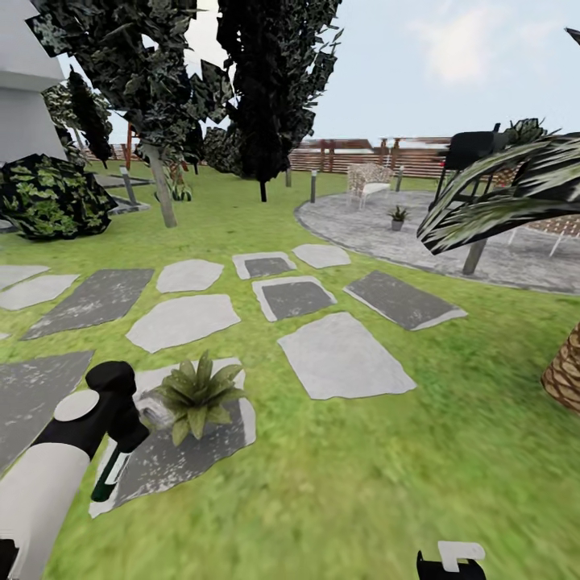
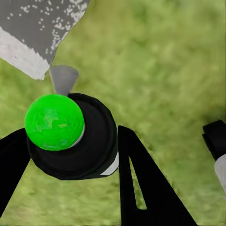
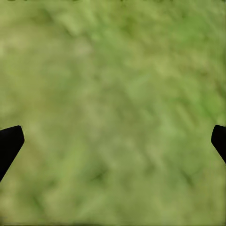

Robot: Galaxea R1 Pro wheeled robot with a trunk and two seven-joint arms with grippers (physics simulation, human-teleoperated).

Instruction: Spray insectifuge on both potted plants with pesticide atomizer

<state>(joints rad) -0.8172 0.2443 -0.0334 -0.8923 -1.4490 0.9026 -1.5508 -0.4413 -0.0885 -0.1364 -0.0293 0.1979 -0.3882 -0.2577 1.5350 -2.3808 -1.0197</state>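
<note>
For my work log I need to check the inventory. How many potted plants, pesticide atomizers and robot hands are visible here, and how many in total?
potted plants: 2 (near one, far one)
pesticide atomizer: 1, held in the left hand
robot hands: 2 (left hand, right hand)
Total: 5

A garden: lawn (image 1: 387, 483); stepping stones (image 1: 342, 356); wooden fence (image 1: 354, 155).

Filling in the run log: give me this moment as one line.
left gripper: shut on pesticide atomizer | near potted plant: beside it, on stepping stone | far potted plant: on patio | right gripper: open, over grass
</note>
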